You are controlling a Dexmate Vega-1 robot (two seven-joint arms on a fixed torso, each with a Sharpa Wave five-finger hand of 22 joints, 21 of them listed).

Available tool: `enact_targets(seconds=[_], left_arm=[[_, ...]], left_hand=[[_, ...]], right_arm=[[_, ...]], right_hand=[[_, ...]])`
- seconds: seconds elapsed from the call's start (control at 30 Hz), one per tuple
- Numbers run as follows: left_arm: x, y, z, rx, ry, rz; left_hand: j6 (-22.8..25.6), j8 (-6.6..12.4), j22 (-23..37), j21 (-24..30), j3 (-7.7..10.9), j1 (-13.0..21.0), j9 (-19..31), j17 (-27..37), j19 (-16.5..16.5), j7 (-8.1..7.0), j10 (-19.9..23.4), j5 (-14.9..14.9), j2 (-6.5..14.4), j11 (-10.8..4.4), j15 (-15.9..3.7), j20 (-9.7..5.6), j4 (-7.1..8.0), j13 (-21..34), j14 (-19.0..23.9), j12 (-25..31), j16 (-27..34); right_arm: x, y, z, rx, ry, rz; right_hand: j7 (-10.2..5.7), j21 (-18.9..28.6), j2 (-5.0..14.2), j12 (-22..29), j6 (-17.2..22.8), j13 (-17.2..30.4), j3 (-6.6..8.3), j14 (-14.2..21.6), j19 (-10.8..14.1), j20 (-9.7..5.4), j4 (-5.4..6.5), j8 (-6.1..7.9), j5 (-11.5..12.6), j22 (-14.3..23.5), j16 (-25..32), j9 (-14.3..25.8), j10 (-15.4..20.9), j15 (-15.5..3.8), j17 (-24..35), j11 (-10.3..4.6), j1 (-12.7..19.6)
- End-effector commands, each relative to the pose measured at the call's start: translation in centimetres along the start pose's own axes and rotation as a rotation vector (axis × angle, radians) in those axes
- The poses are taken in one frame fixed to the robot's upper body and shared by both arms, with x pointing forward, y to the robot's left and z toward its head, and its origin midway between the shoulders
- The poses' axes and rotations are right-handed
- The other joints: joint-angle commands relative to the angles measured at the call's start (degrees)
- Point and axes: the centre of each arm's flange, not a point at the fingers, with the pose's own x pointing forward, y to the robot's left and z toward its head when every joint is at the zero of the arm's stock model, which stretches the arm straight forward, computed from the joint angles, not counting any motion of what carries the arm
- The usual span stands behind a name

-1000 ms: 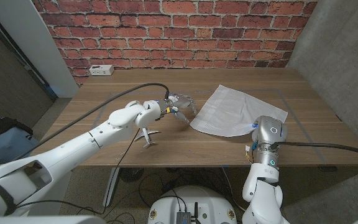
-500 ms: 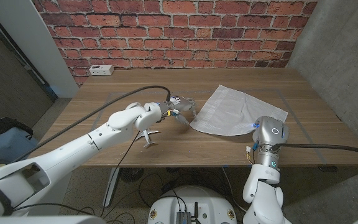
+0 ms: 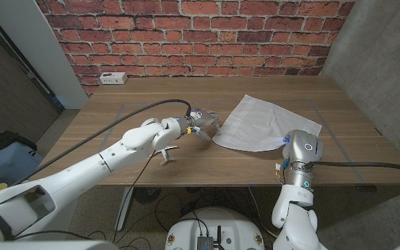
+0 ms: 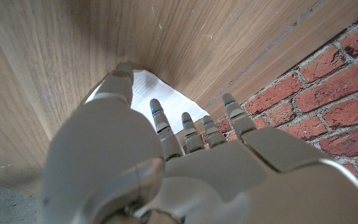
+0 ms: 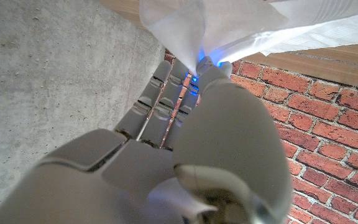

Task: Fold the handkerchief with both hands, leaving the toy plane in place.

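Your left hand [image 3: 203, 123] is stretched across the table's middle, fingers [image 4: 160, 118] spread and holding nothing, tips near the handkerchief's [image 3: 262, 123] left corner. Your right hand [image 5: 191, 93] sits at the cloth's near right edge, under the wrist housing in the head view; its fingertips pinch the fabric, holding that part up off the table. The handkerchief lies spread right of centre. The toy plane [image 3: 164, 154] rests under your left forearm.
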Motion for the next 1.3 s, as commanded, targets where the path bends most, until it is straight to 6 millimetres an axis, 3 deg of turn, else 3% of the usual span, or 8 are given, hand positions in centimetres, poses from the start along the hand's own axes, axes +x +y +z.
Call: enact_targets(seconds=[0.03, 0.37, 0.8, 0.93, 1.13, 1.17, 1.3], left_arm=[[0.7, -0.8, 0.9, 0.021, -0.024, -0.017], [1.2, -1.1, 1.0, 0.027, -0.023, -0.013], [2.4, -2.4, 1.0, 0.033, -0.015, -0.056], [2.6, -2.5, 1.1, 0.024, -0.022, -0.048], [2.7, -2.5, 1.2, 0.001, -0.030, 0.000], [2.7, -2.5, 1.2, -0.003, -0.029, 0.007], [2.6, -2.4, 1.2, -0.014, -0.020, 0.042]], left_hand=[[-1.1, 0.25, 0.1, 0.4, -0.49, 0.9, 0.1, 0.2, 0.1, -0.03, 0.0, 0.0, 0.2, 0.01, -0.07, -0.33, 0.07, 0.2, 0.2, 0.2, 0.1], [3.1, 1.96, 0.1, 0.6, -1.15, 1.1, 0.1, 0.2, 0.4, -0.23, 1.5, -0.3, 1.2, -0.32, -0.72, -0.68, 0.55, 0.2, 0.7, 0.8, 0.3], [2.8, 1.50, 0.3, 0.7, -0.50, 2.1, 0.1, 0.2, 0.5, 0.15, 1.8, -0.9, 4.6, 0.22, -0.62, -0.30, 0.98, 0.2, 0.9, 0.8, 0.3], [6.9, 2.74, 0.3, 0.8, -0.51, 2.5, 0.2, 0.1, 0.7, 0.47, 2.9, -1.6, 6.3, 0.38, -0.69, -0.30, 1.00, 0.1, 1.3, 1.0, 0.3], [25.3, 7.76, 0.4, 1.4, -0.88, 3.9, 0.9, -0.1, 1.9, 6.08, 8.2, -3.3, 10.7, 0.21, -2.12, -0.48, 0.43, 0.1, 4.2, 2.1, 0.3], [27.0, 8.32, 0.4, 1.6, -0.84, 4.3, 1.0, -0.1, 2.2, 7.17, 8.9, -3.4, 11.0, 0.05, -2.38, -0.71, 0.20, 0.1, 4.9, 2.2, 0.4], [27.7, 8.47, 0.4, 1.8, -0.81, 4.7, 1.2, -0.1, 2.8, 8.47, 10.1, -3.5, 11.5, 0.01, -2.76, -0.87, 0.01, 0.1, 6.0, 2.4, 0.6]], right_arm=[[0.0, -0.1, -0.1, 0.010, 0.004, -0.008], [0.1, 0.0, -0.1, 0.017, 0.008, -0.009], [0.2, 0.0, -0.2, 0.015, 0.003, -0.011], [0.3, 0.0, -0.2, 0.014, 0.004, -0.012], [0.4, 0.0, -0.2, 0.016, 0.006, -0.015], [0.4, 0.1, -0.2, 0.016, 0.003, -0.014], [0.4, 0.2, -0.3, 0.022, 0.014, -0.015]], right_hand=[[0.01, 0.4, 0.07, -0.1, 0.4, 0.2, 0.10, 0.7, -0.4, -0.37, -0.31, -0.41, 0.4, 0.1, -0.3, 0.1, 0.5, -6.20, 0.2, 0.36, -0.4], [0.09, 0.8, 0.16, -0.3, 0.5, 0.3, 0.10, 0.8, -0.6, -0.49, -0.45, -0.60, 0.4, 0.0, -0.6, 0.1, 0.5, -6.16, 0.6, 0.09, -0.6], [0.10, 1.2, 0.21, -0.4, 0.6, 0.3, 0.12, 1.0, -0.8, -0.57, -0.66, -0.78, 0.5, 0.0, -1.0, 0.2, 0.6, -6.16, 0.9, 0.18, -0.7], [0.14, 1.3, 0.22, -0.4, 0.7, 0.4, 0.11, 1.1, -0.8, -0.57, -0.72, -0.83, 0.5, -0.1, -1.0, 0.2, 0.6, -6.17, 1.1, 0.23, -0.7], [0.12, 1.6, 0.26, -0.5, 0.6, 0.5, 0.14, 1.2, -0.9, -0.65, -0.82, -0.98, 0.5, -0.1, -1.3, 0.2, 0.6, -6.17, 1.3, -0.04, -0.8], [0.12, 1.6, 0.26, -0.5, 0.6, 0.5, 0.14, 1.2, -0.9, -0.64, -0.84, -0.99, 0.5, -0.1, -1.3, 0.2, 0.6, -6.19, 1.3, 0.12, -0.8], [0.20, 1.7, 0.23, -0.6, 0.7, 0.4, 0.15, 1.1, -0.9, -0.63, -0.91, -1.01, 0.5, -0.1, -1.4, 0.2, 0.8, -6.20, 1.4, 0.11, -0.8]])
